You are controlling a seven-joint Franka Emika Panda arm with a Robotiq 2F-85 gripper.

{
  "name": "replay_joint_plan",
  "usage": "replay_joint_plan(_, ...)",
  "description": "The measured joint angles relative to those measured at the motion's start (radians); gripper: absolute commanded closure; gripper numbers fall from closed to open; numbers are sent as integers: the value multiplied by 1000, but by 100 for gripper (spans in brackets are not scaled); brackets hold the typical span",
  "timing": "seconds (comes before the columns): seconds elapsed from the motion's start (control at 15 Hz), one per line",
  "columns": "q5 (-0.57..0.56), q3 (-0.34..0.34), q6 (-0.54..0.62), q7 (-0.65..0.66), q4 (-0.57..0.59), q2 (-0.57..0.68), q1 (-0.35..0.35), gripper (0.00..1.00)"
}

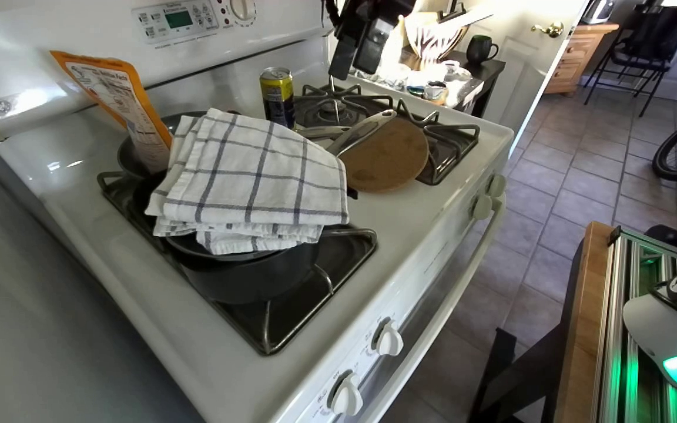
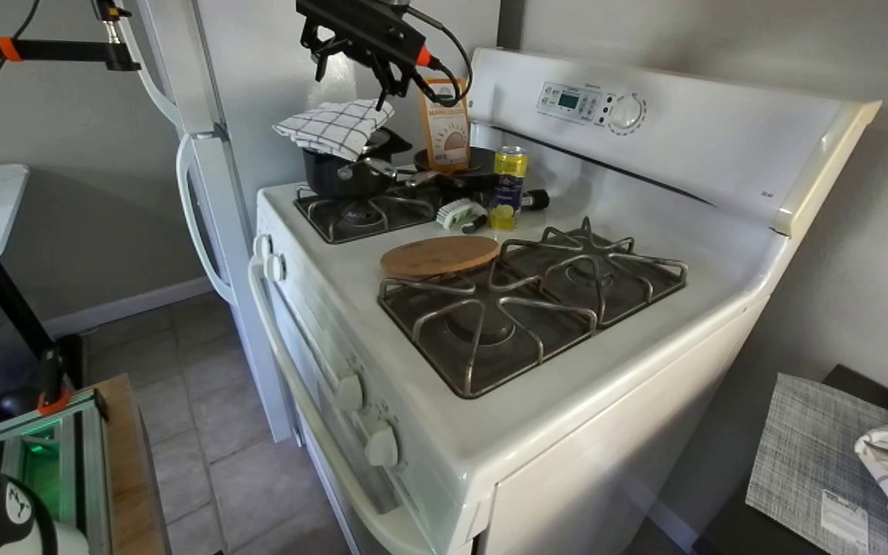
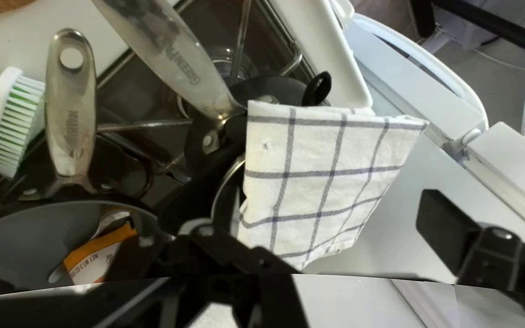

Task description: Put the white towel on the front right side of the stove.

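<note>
White towel (image 1: 256,170): soft woven cloth, matt, edge slightly frayed.
Stove (image 2: 506,420): smooth, glossy, enamel-like.
Grates (image 2: 548,310): metal bars, dull sheen.
Pot (image 1: 244,279): smooth, matt outer wall.
Pan handle (image 3: 71,123): bare metal, satin, smudged.
Can (image 1: 277,97): printed metal, shiny top.
Brush (image 3: 12,127): smooth plastic body, fine bristles.
Disc (image 1: 385,155): matt, cork or wood, cannot tell which.
End effector (image 2: 350,89): smooth, mostly matt.

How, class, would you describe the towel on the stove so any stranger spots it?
On the white stove, find the front pot nearest the refrigerator. The folded towel lies across its top; white fabric with dark grid lines sets it apart from the orange-edged pouch and can.
</note>
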Motion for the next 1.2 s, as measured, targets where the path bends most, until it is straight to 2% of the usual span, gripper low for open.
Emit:
replay_joint_plan(0.27,77,35,126,-35,-1,57,0,0)
replay_joint_plan(0.6,117,63,162,-56,1,110,0,16)
replay_joint_plan(0.67,121,67,168,-60,1,118,0,15)
replay_joint_plan(0.73,122,70,174,-64,1,126,0,24)
replay_joint_plan(0.87,125,73,179,-68,3,139,-1,31)
replay_joint_plan(0.93,126,74,180,-70,4,145,-2,38)
replay_joint_plan(1.0,127,75,180,-72,5,150,-3,54)
replay_joint_plan(1.07,128,76,180,-73,5,154,-5,60)
replay_joint_plan(1.2,137,77,180,-82,6,161,-8,69)
